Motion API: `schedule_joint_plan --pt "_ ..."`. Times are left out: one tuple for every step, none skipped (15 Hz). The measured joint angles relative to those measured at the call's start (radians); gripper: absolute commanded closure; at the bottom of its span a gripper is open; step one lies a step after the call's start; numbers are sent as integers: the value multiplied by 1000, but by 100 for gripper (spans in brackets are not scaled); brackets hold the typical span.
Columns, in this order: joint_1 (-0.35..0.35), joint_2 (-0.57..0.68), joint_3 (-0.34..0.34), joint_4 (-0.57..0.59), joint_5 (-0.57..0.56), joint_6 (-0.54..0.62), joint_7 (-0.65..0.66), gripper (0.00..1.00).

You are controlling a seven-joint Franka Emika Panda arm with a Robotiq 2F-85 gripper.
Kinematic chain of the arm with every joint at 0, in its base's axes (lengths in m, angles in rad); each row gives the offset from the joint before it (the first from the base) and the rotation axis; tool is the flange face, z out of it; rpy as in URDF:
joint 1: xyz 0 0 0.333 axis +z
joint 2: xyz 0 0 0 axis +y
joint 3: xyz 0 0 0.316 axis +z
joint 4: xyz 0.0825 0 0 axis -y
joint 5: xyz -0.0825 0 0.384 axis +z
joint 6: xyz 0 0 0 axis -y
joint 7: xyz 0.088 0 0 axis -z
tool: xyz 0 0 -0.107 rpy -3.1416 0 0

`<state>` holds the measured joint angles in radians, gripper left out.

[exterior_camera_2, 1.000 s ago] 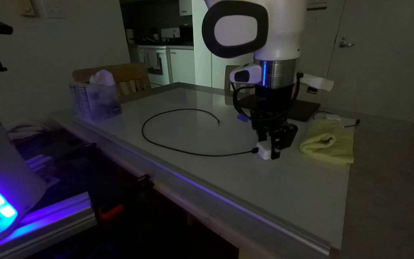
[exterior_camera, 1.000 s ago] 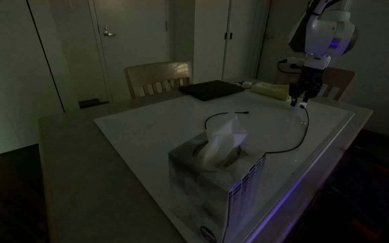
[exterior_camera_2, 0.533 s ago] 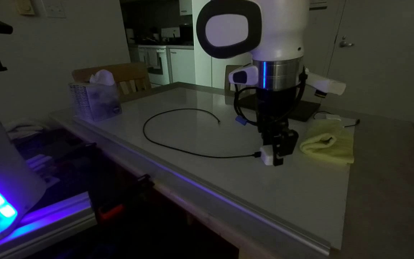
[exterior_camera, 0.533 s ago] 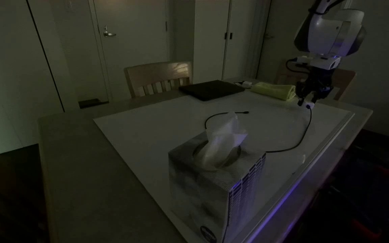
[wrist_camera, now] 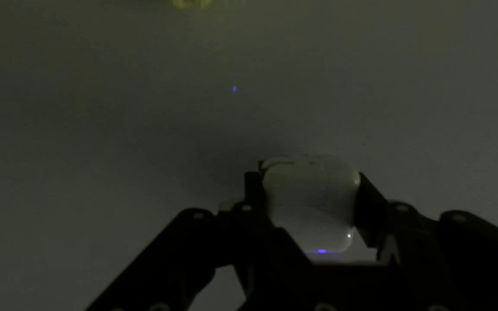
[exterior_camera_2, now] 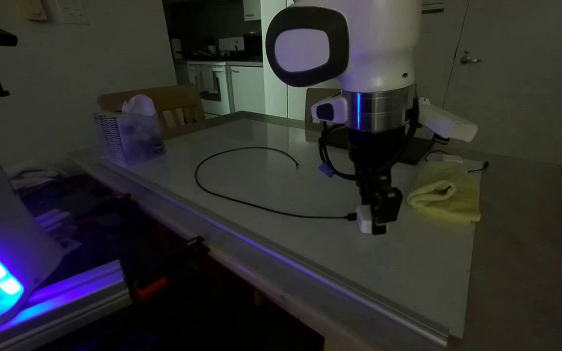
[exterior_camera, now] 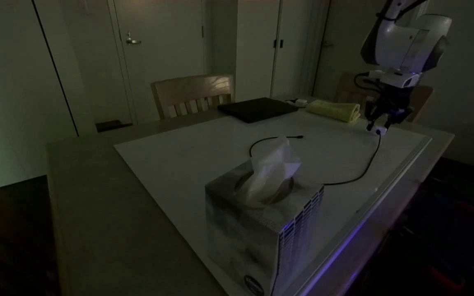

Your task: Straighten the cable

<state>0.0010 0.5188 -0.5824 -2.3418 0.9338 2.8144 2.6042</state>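
Cable [exterior_camera_2: 234,199] pulled by one end, its wide bend not yet opened

In the wrist view the tool [wrist_camera: 308,194] holds a white block [wrist_camera: 311,220], a jaw pressed to either side, so the spread is no more than the block's width. The cable does not show here.

In an exterior view the cable's plug [exterior_camera_2: 351,217] sits in the block, right beside the tool. From there the cord runs fairly straight over the white board [exterior_camera_2: 408,278] on the bench [exterior_camera_2: 520,243], turns well apart from the tool, and curls back partway toward it to a free tip [exterior_camera_2: 297,166]. Over the last second the tool has travelled toward the board's edge rail [exterior_camera_2: 383,304], bringing block and plug along. The nearest stretch has swung after it; the bend has barely crept, and the free tip looks unmoved.

In an exterior view the same shift shows: the tool now stands farther clear of the yellow cloth [exterior_camera: 335,111] near it. The tissue box [exterior_camera: 241,234], well apart from the tool, hides part of the cord.

For the task, the gain seems small: an arc remains. A pull directly away from the bend would probably do more than this drift toward the rail. With nothing holding the free tip, the whole cord could slide instead of straightening.
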Motion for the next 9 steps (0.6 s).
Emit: schedule_joint_plan --pt "-1 5 -1 -2 49 13 0 73" --pt "-2 10 -1 -2 97 24 0 73" --pt "-5 13 0 -2 138 31 0 73" --pt "-8 13 0 -2 169 34 0 73" --pt "-11 13 0 -2 188 35 0 73" --pt "-13 13 0 -2 200 35 0 73" --pt "-14 13 0 -2 206 35 1 32" --pt "-14 13 -1 -2 210 35 1 22" --pt "-14 13 -1 -2 210 34 1 17"
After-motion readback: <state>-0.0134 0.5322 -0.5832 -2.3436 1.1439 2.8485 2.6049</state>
